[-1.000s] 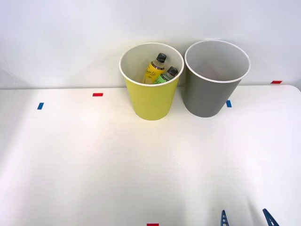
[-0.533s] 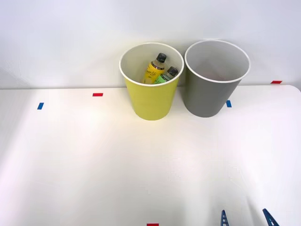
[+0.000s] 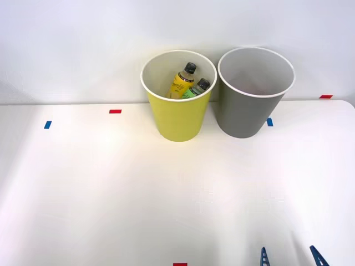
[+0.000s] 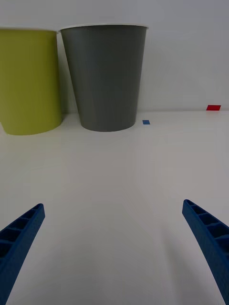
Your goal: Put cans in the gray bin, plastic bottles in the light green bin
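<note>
Standing side by side at the far edge of a white table (image 3: 111, 188), the light green bin (image 3: 178, 119) and the gray bin (image 3: 247, 113) occupy the same spots as a second ago, and nothing on the surface has shifted in that time. The right gripper (image 3: 289, 257) has not moved either: its two blue ribbed fingers (image 4: 19, 238) remain spread wide with nothing between them, their tips poking up at the near edge of the front view, well apart from both bins.

The tabletop is plain and glossy white, dotted with small tape marks: a blue one (image 3: 47, 124) and a red one (image 3: 115, 111) to the robot's left, a blue one (image 3: 269, 122) just beside the gray bin's base, a red one (image 3: 325, 96) further right, and another red one (image 3: 179, 264) at the near edge. A bare white wall (image 3: 83, 50) rises directly behind the table.

Inside the light green bin, the yellow bottle (image 3: 182, 82) and the green-labelled bottle (image 3: 195, 90) lean together, long axes tilted, dark caps pointing up and toward the robot's right, their lower ends hidden by the bin's wall. The gray bin, on the robot's right, stands upright with its mouth open to the ceiling; what can be seen of its inside is plain gray. The two bins stand just beside each other, rims nearly touching
</note>
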Robot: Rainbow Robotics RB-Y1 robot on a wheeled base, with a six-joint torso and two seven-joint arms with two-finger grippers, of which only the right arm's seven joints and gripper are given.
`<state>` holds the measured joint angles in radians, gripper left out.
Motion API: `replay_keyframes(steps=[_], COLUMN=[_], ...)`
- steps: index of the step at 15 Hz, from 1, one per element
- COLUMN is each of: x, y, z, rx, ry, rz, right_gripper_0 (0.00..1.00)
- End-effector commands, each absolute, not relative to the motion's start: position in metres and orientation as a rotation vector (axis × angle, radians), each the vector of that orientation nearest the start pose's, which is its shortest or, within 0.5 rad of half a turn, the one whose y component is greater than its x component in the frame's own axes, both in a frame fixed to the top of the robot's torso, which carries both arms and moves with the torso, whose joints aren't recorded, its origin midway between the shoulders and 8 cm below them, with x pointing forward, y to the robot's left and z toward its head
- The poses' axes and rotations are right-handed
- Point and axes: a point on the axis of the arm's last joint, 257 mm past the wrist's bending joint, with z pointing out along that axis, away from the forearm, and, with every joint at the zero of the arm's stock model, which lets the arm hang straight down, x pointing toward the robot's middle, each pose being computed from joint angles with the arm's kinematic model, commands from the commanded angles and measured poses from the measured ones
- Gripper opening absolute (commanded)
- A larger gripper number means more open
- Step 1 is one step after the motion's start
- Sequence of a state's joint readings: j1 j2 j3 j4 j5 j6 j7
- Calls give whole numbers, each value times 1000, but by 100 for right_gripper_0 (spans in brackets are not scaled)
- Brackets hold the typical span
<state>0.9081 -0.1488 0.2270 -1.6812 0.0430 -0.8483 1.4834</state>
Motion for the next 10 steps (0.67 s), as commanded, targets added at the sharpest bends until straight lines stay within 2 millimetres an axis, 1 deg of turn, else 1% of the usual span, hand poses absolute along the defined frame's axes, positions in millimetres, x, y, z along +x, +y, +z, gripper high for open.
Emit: replay_keyframes(steps=[1, 10], x=[225, 225], y=[-233, -233], z=[-300, -300], rx=[-10, -10], ry=[1497, 1497], rz=[24, 24], right_gripper_0=[100, 100])
